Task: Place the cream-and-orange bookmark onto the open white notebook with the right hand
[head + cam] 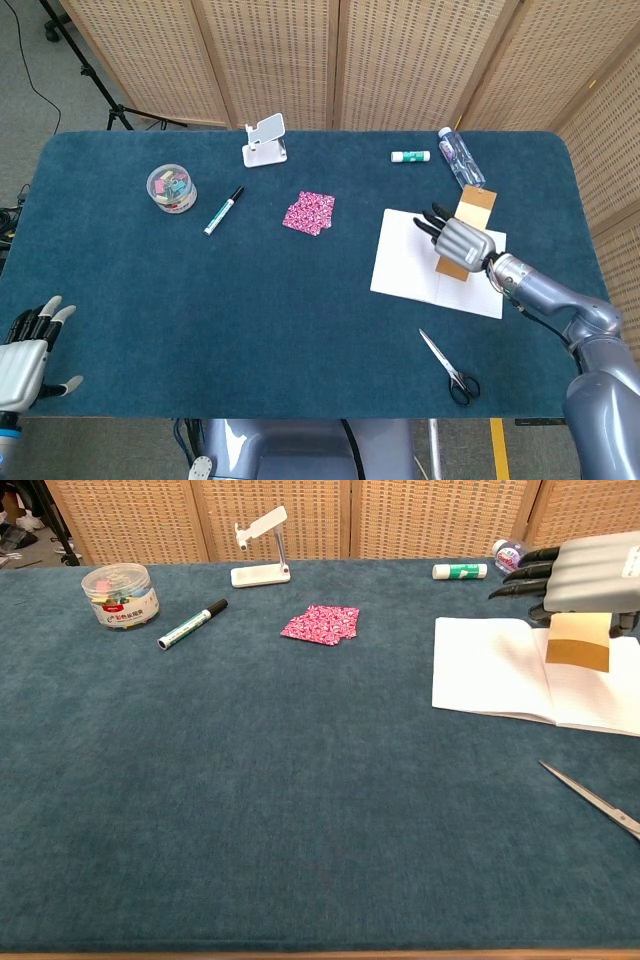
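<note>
Tabletop [300, 330]: dark teal felt surface, contents listed from the near edge to the far edge.

1. Left hand [25, 350]: over the tabletop's near left corner; fingers [45, 312] spread apart, holding nothing. Seen in the head view only.

2. Scissors [448, 367]: near edge, right of centre, lying flat with black handles toward the near edge. One blade tip shows at the right edge of the chest view [590, 798].

3. Open white notebook [410, 262]: right portion of the tabletop, lying flat with pages up [490, 670].

4. Right hand [462, 240]: over the notebook's right half, with dark fingers [432, 222] extended toward the tabletop centre. It holds the bookmark; which fingers pinch it cannot be told. Also in the chest view [590, 575].

5. Cream-and-orange bookmark [470, 215]: held under the right hand, over the notebook's right page. Orange lower end hangs below the hand in the chest view [578, 642]; whether it touches the page cannot be told.

6. Pink patterned cloth [309, 213]: middle of the tabletop, flat [321, 622].

7. Marker pen [224, 210]: left of centre, green-and-white barrel, black cap [192, 625].

8. Clear round tub [171, 188]: left portion, holding small coloured items [119, 594].

9. Glue stick [410, 156]: near the far edge, right of centre, lying on its side [460, 571].

10. Plastic bottle [460, 160]: far right, lying on its side, just beside the glue stick.

11. White phone stand [265, 139]: far edge, centre, upright [261, 550].
</note>
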